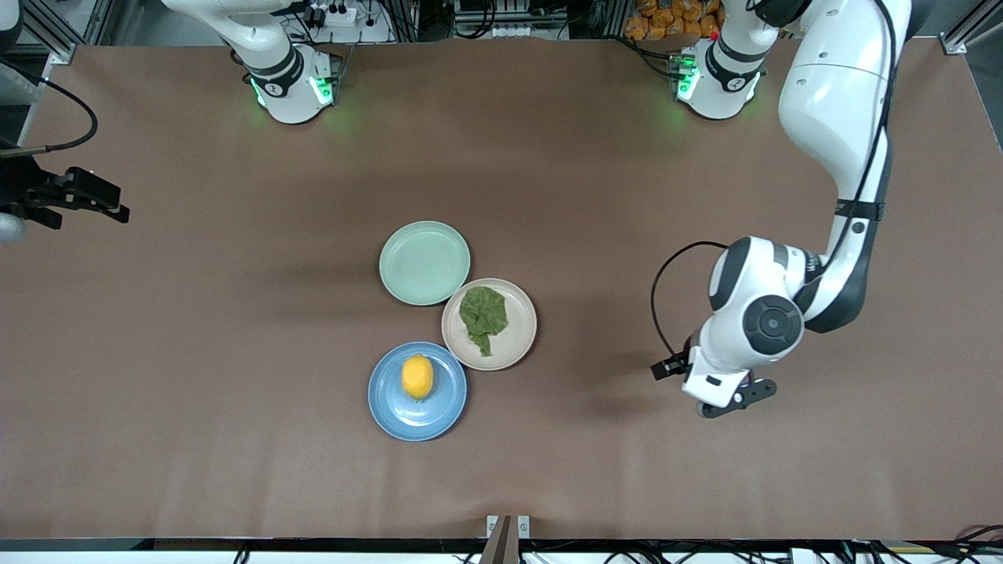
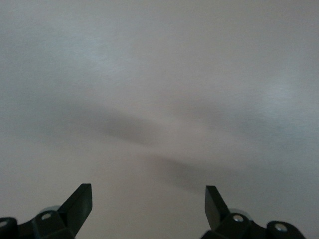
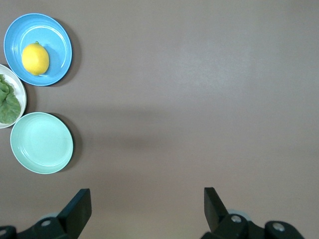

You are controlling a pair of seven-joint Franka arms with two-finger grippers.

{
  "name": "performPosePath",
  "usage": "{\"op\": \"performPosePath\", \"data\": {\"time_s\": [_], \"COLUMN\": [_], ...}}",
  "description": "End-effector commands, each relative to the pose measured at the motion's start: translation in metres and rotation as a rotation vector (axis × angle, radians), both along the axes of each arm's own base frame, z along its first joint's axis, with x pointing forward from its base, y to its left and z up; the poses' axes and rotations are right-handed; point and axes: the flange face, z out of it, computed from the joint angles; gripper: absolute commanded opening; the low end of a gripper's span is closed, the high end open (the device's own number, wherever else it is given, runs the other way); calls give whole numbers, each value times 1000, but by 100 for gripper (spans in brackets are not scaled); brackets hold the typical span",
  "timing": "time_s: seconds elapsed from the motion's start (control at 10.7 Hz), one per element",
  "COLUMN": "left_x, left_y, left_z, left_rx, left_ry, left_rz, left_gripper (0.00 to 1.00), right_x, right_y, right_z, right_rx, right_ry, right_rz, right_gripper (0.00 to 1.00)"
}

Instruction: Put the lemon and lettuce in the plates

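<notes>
The yellow lemon (image 1: 417, 377) (image 3: 35, 59) lies in the blue plate (image 1: 392, 409) (image 3: 56, 47). Beside it, the dark-green lettuce (image 1: 483, 310) (image 3: 7, 105) lies in the pale beige plate (image 1: 523, 335) (image 3: 21, 94), farther from the front camera. My left gripper (image 1: 733, 401) (image 2: 148, 199) hangs open and empty over bare table toward the left arm's end, well apart from the plates. At the right arm's end my right gripper (image 1: 98, 200) (image 3: 148, 201) is open and empty, high over the table.
An empty mint-green plate (image 1: 425, 262) (image 3: 41, 143) touches the beige plate and sits farthest from the front camera. The three plates cluster mid-table on the brown tabletop (image 1: 235, 352). A small bracket (image 1: 507, 529) stands at the table's front edge.
</notes>
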Motion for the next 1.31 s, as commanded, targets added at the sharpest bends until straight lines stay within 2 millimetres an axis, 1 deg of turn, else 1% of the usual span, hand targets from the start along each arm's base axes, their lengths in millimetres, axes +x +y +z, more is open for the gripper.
{"op": "performPosePath", "data": {"time_s": [0.0,0.09,0.38,0.47,0.66,0.75,0.84,0.94,1.03,1.22], "left_x": [-27,-33,-63,-72,-70,-71,-71,-71,-72,-76], "left_y": [25,39,54,59,76,84,96,100,99,94], "left_z": [2,0,10,18,57,72,83,92,105,138], "left_rx": [41,43,53,56,38,36,35,34,35,-16], "left_ry": [64,82,119,118,64,45,31,17,-4,-50], "left_rz": [-53,-42,-121,-131,-143,-162,-148,-144,-147,-178], "left_gripper": [100,100,100,100,100,100,100,100,100,100], "right_x": [-1,0,3,5,8,7,7,7,5,5], "right_y": [0,0,-4,-4,-3,-3,-3,-4,-5,-8], "right_z": [1,0,-3,-5,-7,-6,-6,-7,-6,-6], "right_rx": [-9,-7,-8,-10,-9,-9,-12,-14,-16,-36], "right_ry": [1,1,-1,-7,-13,-12,-12,-9,-4,0], "right_rz": [-1,-1,-1,0,1,1,3,3,3,6], "right_gripper": [100,100,100,100,100,100,100,100,100,100]}}
